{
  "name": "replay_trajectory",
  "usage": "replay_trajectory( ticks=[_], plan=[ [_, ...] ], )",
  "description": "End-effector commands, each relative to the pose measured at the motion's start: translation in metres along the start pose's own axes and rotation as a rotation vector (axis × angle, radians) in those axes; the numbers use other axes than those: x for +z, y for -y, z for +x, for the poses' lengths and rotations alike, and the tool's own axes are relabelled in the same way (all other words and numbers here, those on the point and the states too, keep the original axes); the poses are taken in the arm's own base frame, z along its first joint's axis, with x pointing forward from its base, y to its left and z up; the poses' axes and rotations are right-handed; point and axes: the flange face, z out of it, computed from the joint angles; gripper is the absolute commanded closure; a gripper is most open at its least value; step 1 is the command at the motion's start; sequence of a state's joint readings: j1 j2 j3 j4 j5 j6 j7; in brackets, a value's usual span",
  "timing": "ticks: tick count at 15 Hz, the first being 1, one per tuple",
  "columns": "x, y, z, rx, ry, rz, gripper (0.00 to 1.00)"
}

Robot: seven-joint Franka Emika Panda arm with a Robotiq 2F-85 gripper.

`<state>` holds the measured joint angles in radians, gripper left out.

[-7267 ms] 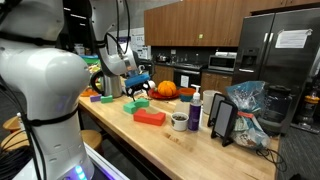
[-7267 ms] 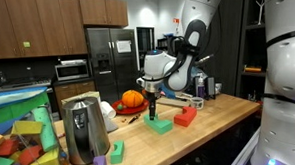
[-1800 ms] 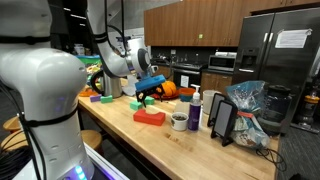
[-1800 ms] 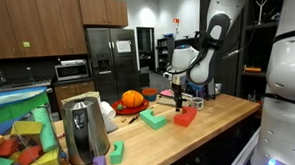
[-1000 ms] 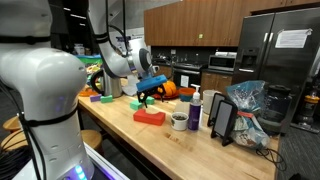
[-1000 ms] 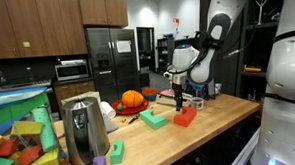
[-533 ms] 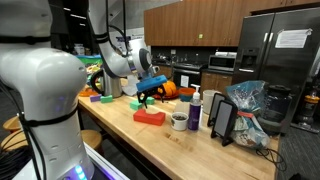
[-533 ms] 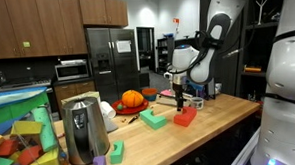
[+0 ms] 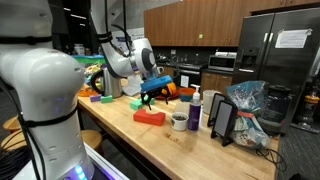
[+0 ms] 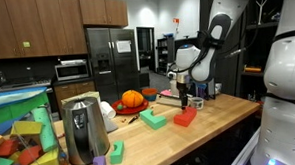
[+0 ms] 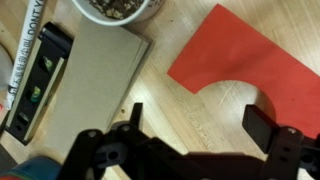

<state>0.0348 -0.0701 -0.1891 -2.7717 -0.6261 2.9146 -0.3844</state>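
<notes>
Travel along the counter is the change. Seconds ago the gripper [image 9: 152,97] hung over the green block [image 9: 133,106] near the pumpkin [image 10: 133,98]. It now hovers above the red block [image 10: 185,117], having edged a little further that way in the last half-second. In the wrist view its fingers [image 11: 262,122] stand spread wide and hold nothing. The red block, a flat piece with a notch in one edge, lies on the wood below them, clear of both. By the look of it, the arm is lined up over that block with no contact made. A small bowl [image 11: 118,8] and a beige board [image 11: 95,75] lie just beside it.

The surface is a long wooden countertop [image 9: 200,145], also carrying a kettle [image 10: 83,132] and a soap bottle [image 9: 195,108]. The room is a kitchen with dark wood cabinets [image 9: 195,22], a steel refrigerator [image 9: 285,50] and a microwave [image 10: 71,69].
</notes>
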Motion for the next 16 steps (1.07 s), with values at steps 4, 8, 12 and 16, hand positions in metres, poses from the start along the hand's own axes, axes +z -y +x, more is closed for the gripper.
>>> replay_trajectory(
  ticks=[4, 8, 12, 16],
  plan=[
    [0.012, -0.016, -0.030, -0.024, 0.025, -0.001, 0.00],
    [0.023, -0.020, -0.047, -0.026, 0.060, 0.015, 0.00],
    [0.024, -0.024, -0.057, -0.022, 0.068, 0.012, 0.00],
    [0.023, -0.026, -0.061, -0.025, 0.062, 0.002, 0.00]
  ],
)
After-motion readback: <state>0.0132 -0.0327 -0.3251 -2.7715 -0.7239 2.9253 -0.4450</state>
